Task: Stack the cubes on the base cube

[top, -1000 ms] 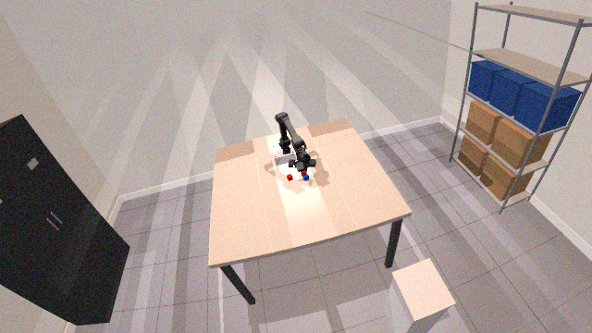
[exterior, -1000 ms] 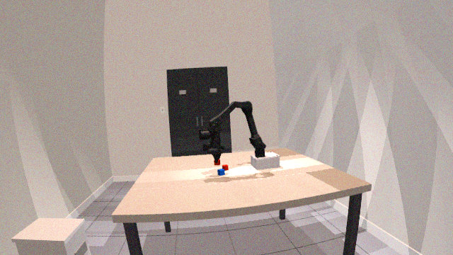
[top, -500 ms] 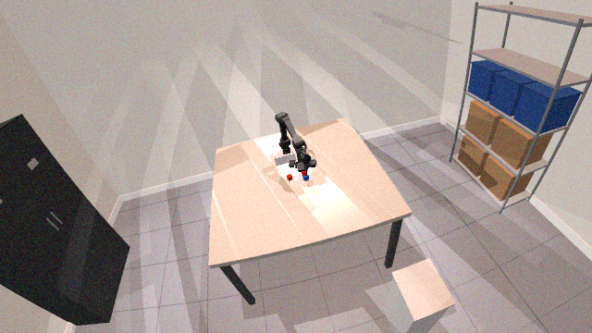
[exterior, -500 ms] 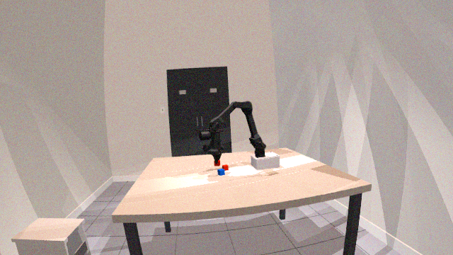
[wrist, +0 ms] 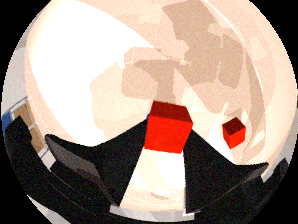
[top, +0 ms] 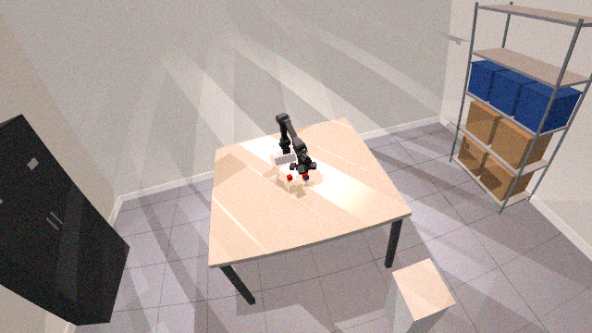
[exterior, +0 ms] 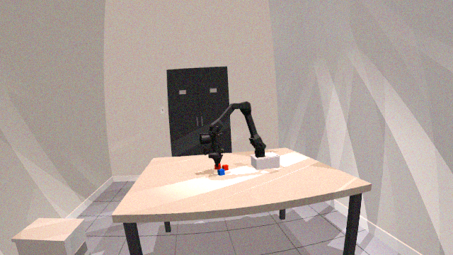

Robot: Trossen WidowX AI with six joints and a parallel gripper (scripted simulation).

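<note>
Tool: we have the tool [top: 304, 174] [exterior: 217, 166] [wrist: 166, 127] clamped on one red cube [top: 305, 175] [exterior: 217, 166] [wrist: 168, 133], one finger at each side.
Blue cube: we take this as the fixed base; it sits on the surface [top: 259, 217] [exterior: 248, 198] [wrist: 107, 107], its body [top: 306, 178] [exterior: 221, 172] partly hidden under the held cube from above and nearly all hidden at the wrist.
Other red cube: the second loose cube [top: 289, 178] [exterior: 225, 167] [wrist: 234, 133] lies on the surface, near the blue one but apart.
Step in hand: we judge we are bringing the first cube over its corner; neither corner is capped yet.
Alignment: we should square its faces to the base and offset it diagonally, its center just inside the corner, leaving room for its partner.
Lowering: we come straight down, slowly, and stop at first contact, since pressing could shove the base.
Release: we part the fingers evenly, then rise vertically so neither drags the cube.
</note>
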